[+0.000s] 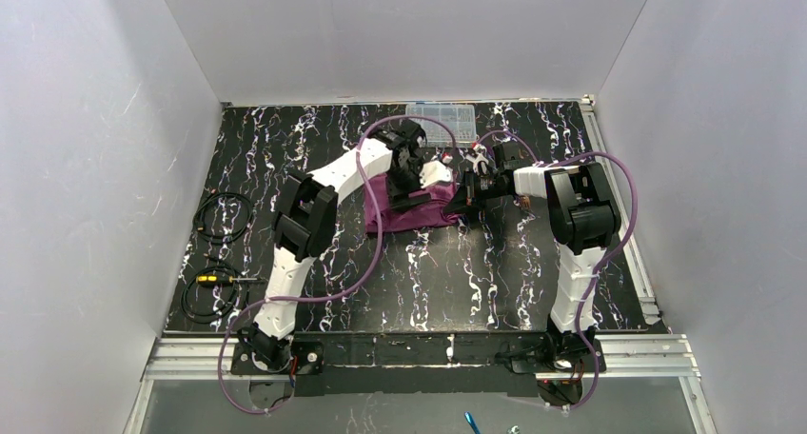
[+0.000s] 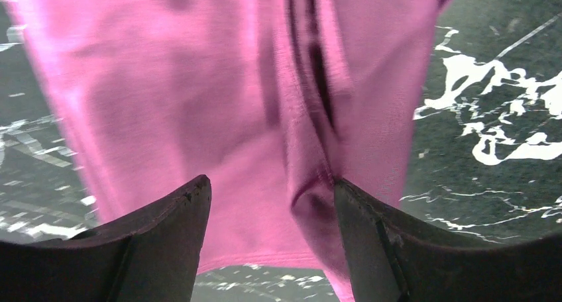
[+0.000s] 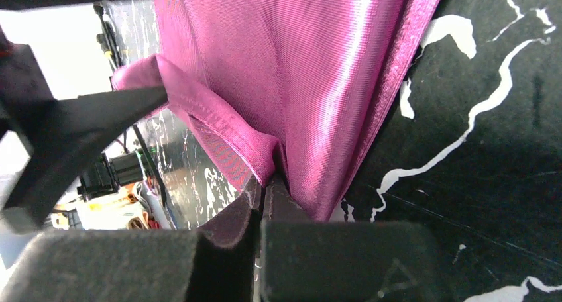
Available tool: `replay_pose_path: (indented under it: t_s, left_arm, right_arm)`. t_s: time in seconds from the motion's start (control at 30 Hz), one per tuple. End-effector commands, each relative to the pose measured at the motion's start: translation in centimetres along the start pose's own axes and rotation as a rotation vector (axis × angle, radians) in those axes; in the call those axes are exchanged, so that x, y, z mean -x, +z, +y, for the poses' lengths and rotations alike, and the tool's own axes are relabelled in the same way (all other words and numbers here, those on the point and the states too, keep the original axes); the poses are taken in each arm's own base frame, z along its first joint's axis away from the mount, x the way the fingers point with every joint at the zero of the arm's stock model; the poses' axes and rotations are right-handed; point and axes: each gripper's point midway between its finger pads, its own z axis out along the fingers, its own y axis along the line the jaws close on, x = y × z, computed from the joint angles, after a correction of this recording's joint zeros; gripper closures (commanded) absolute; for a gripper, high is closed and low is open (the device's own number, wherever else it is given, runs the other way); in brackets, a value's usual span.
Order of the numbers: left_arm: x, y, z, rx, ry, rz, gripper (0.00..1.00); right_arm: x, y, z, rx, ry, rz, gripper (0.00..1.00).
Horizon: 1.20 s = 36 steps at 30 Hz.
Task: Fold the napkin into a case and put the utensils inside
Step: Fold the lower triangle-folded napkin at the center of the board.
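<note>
One plum-purple napkin lies rumpled on the desk, near the middle. The cloth is shiny, with long creases and a folded ridge running along it. The left claw is spread wide above the cloth, with the napkin showing between its two dark fingers and nothing gripped. The right claw is closed tight, pinching a bunched edge of the napkin and lifting it off the desk. One clear box sits at the far edge. Two cable coils lie by the left edge.
</note>
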Motion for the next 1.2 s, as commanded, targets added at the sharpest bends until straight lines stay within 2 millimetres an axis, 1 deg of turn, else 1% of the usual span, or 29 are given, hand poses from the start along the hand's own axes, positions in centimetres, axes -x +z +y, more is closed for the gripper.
replay_pose_path:
  t_s: [0.0, 0.07, 0.23, 0.3, 0.43, 0.47, 0.5, 0.57, 0.63, 0.7, 0.8, 0.93, 1.07, 1.17]
  left_arm:
    - [0.3, -3.8, 3.4, 0.094, -0.004, -0.020, 0.34]
    - [0.0, -4.3, 3.7, 0.100, 0.002, -0.015, 0.34]
    - [-1.1, -4.4, 4.2, 0.097, -0.021, -0.009, 0.34]
    - [-0.6, -5.3, 3.9, 0.062, -0.057, -0.048, 0.33]
    - [2.0, -8.0, 0.5, -0.079, -0.109, -0.164, 0.28]
    - [2.6, -8.1, -0.5, -0.103, -0.103, -0.182, 0.27]
    - [3.1, -8.0, -1.3, -0.113, -0.086, -0.192, 0.26]
    - [3.3, -6.4, -2.9, -0.117, -0.041, -0.165, 0.25]
    - [2.7, -4.6, -3.6, -0.116, -0.017, -0.121, 0.25]
    - [2.0, -3.4, -3.8, -0.122, -0.016, -0.085, 0.24]
    - [0.8, -2.1, -3.5, -0.115, -0.008, -0.035, 0.24]
    - [-0.2, -1.1, -2.3, -0.062, 0.016, 0.006, 0.26]
    - [-0.2, -1.3, -0.5, 0.003, 0.024, 0.009, 0.32]
    - [-0.7, -1.1, 0.0, 0.011, 0.038, 0.026, 0.34]
  right_arm:
    - [-0.7, 0.1, -2.9, -0.124, 0.006, -0.016, 0.99]
    - [-0.6, 0.1, -3.0, -0.126, 0.007, -0.021, 0.99]
    - [-0.2, 0.0, -2.6, -0.121, 0.015, -0.042, 0.99]
    - [0.1, 0.0, -2.4, -0.120, 0.020, -0.051, 0.99]
    - [0.6, 0.0, -2.4, -0.127, 0.052, -0.076, 0.99]
    - [0.7, 0.1, -2.4, -0.126, 0.056, -0.081, 0.99]
    - [0.8, 0.1, -2.4, -0.127, 0.063, -0.083, 0.99]
    - [0.9, 0.2, -2.4, -0.126, 0.073, -0.085, 0.99]
    - [0.9, 0.2, -2.5, -0.128, 0.078, -0.087, 0.99]
    - [0.8, 0.1, -2.6, -0.136, 0.073, -0.084, 0.99]
    - [0.7, 0.1, -2.7, -0.137, 0.070, -0.081, 0.99]
    - [0.6, 0.3, -2.8, -0.133, 0.074, -0.078, 0.99]
    - [0.1, 0.3, -2.9, -0.132, 0.072, -0.066, 0.99]
    - [0.0, 0.3, -2.9, -0.129, 0.071, -0.063, 0.99]
